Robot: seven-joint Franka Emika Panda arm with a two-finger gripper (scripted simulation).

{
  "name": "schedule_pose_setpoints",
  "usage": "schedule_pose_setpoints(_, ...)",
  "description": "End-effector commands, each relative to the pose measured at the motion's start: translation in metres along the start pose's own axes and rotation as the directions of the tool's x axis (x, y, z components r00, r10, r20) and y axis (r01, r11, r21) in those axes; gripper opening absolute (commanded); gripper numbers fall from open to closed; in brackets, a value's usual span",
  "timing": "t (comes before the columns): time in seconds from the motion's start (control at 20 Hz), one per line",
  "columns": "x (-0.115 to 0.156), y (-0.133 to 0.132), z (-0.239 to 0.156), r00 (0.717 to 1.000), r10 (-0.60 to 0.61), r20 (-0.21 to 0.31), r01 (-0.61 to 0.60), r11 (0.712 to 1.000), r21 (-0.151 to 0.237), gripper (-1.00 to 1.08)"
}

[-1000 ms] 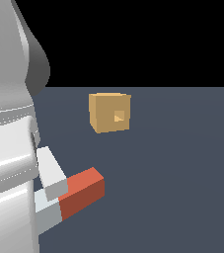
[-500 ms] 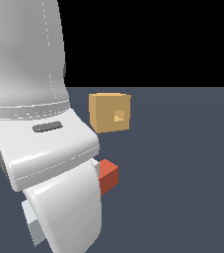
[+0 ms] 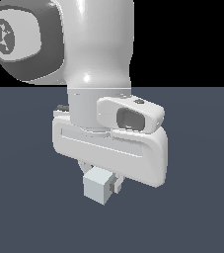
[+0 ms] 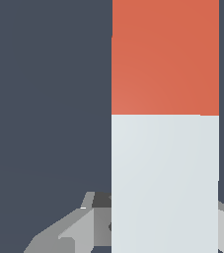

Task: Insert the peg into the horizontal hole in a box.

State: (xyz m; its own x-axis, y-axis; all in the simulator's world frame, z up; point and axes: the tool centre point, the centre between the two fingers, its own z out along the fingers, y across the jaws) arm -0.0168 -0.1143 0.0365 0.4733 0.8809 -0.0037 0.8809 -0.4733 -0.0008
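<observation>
A dark slate worktop (image 3: 15, 197) lies under a black backdrop. The peg (image 3: 98, 184) shows its white-grey end low in the exterior view's middle, clamped in the pincer (image 3: 102, 177) beneath the arm's white body (image 3: 108, 143). Its far half is red-orange.

In the exterior view, the arm (image 3: 93, 74) is placed in the foreground, at the middle of the frame, and part of the floor (image 3: 202, 197) behind it is hidden by it. The gripper (image 3: 101, 180) is found directly below the wrist body, and the peg (image 3: 98, 185) is seen end-on between the fingers, its length being directed away from the camera behind the arm. The box and hole are not seen in either view. In the wrist view, the peg (image 4: 165, 123) is stretched away from the gripper (image 4: 133, 222) over the floor (image 4: 44, 99), one half near the fingers, the other beyond it.
</observation>
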Motion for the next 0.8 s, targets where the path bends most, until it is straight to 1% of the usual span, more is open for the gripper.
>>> schedule_pose_setpoints(0.0,0.027,0.009,-0.005,0.996,-0.092,0.0,0.092,0.996,-0.003,-1.0)
schedule_pose_setpoints(0.15,0.061,0.016,-0.01,0.979,-0.206,0.0,0.206,0.979,-0.003,-1.0)
schedule_pose_setpoints(0.3,0.097,0.019,-0.014,0.947,-0.322,0.0,0.322,0.947,-0.003,-1.0)
schedule_pose_setpoints(0.5,0.142,0.017,-0.02,0.888,-0.459,-0.001,0.459,0.888,-0.004,-1.0)
schedule_pose_setpoints(0.75,0.191,0.005,-0.026,0.801,-0.599,-0.001,0.599,0.801,-0.004,-1.0)
